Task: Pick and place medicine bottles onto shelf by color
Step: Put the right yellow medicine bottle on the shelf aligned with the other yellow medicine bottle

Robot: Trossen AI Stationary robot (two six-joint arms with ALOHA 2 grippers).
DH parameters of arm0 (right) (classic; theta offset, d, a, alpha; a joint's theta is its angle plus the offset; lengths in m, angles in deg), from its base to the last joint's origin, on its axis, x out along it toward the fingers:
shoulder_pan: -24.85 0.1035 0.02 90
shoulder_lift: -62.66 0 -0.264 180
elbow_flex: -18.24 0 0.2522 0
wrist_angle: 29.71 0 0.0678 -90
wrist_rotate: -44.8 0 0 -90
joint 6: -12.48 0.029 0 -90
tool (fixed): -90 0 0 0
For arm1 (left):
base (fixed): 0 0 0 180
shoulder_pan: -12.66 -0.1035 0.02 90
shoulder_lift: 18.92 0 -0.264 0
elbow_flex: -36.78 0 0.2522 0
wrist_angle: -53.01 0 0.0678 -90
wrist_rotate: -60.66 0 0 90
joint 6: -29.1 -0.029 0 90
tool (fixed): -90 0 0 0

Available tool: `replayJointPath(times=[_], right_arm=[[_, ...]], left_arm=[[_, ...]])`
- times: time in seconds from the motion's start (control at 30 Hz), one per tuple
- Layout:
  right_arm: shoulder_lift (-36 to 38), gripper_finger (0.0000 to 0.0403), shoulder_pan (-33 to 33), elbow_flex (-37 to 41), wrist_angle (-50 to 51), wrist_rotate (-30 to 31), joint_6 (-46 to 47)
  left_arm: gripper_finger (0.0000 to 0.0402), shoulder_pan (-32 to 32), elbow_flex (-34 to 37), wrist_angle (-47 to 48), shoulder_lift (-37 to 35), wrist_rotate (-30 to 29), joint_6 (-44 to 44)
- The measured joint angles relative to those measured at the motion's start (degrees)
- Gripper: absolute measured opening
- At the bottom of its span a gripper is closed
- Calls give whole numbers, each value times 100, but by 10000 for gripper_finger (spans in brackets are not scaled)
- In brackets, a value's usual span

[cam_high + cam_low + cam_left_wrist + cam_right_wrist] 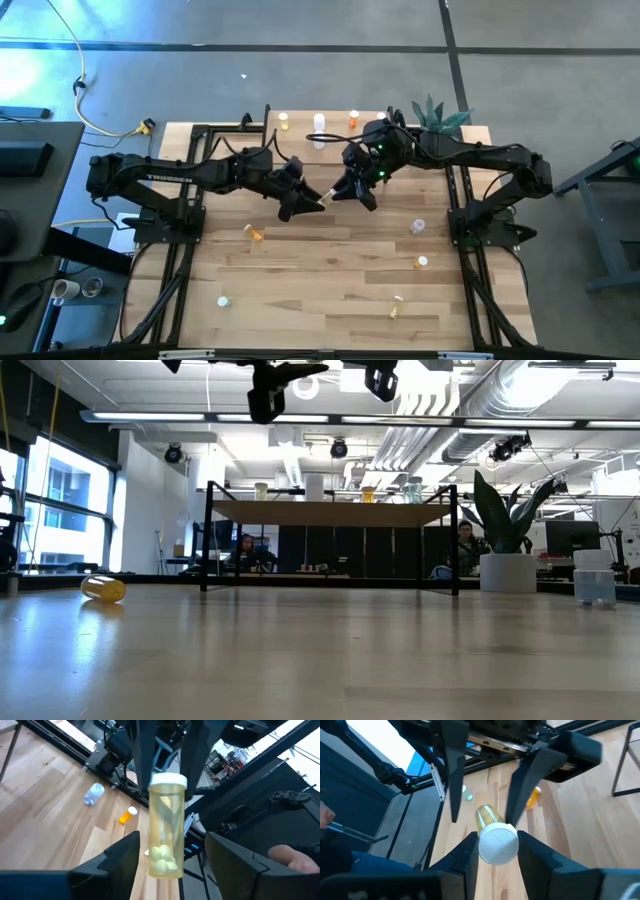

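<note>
1. A pale yellow-green bottle (166, 827) with a white cap hangs in the air above the middle of the counter (330, 270), between the two hands, where they meet in the high view. Small pale pills lie in its bottom end.
2. The right hand (496, 851) is clamped on this bottle at the cap end; in the right wrist view its two fingers press against either side of the white cap.
3. The left hand (172, 857) faces it with its fingers spread apart on either side of the bottle's lower body, a gap showing on each side, not touching it.
4. The shelf (330, 128) stands at the far edge of the counter, behind the hands. On its board stand a yellow bottle (283, 121), a white bottle (319, 124) and an orange bottle (353, 119), apart from one another in a row.
5. Other bottles lie loose on the counter: an orange one (255, 232) on its side near the left arm, a clear one (417, 227) and an orange one with a white cap (421, 262) on the right side, a yellow one (396, 306) nearer the front edge, and a clear green one with a white cap (223, 300) at the front left.
6. A potted green plant (436, 115) stands at the far right corner, just beside the shelf.
7. In the low view, people sit at desks in the room beyond the shelf.
</note>
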Motion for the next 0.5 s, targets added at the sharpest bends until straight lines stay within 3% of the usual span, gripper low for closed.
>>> replayJointPath(times=[0.5], right_arm=[[0, 103, 4, 0, -9, 14, 4]], left_arm=[[126, -9, 0, 15, 0, 220, -104]])
